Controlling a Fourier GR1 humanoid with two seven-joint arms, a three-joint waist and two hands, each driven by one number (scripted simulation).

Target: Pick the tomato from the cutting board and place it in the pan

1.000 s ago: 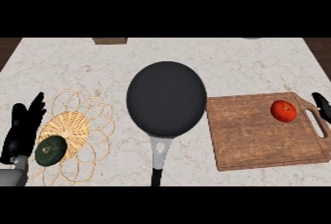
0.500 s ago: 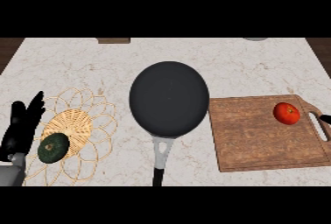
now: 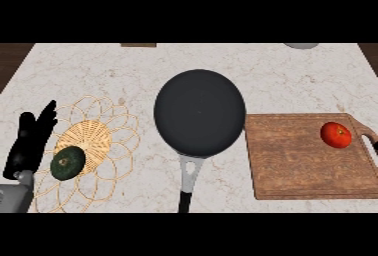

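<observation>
Tomato (image 3: 337, 135) on cutting board (image 3: 295, 160) — left robot hand (image 3: 29, 142) released, fingers straight.

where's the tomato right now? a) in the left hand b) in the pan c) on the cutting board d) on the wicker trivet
c: the tomato sits on the cutting board, near its right end, apart from the empty pan.

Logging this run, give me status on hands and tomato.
Left hand open, resting at left edge. Right hand out of view. Tomato on cutting board. Pan unobstructed.
</observation>
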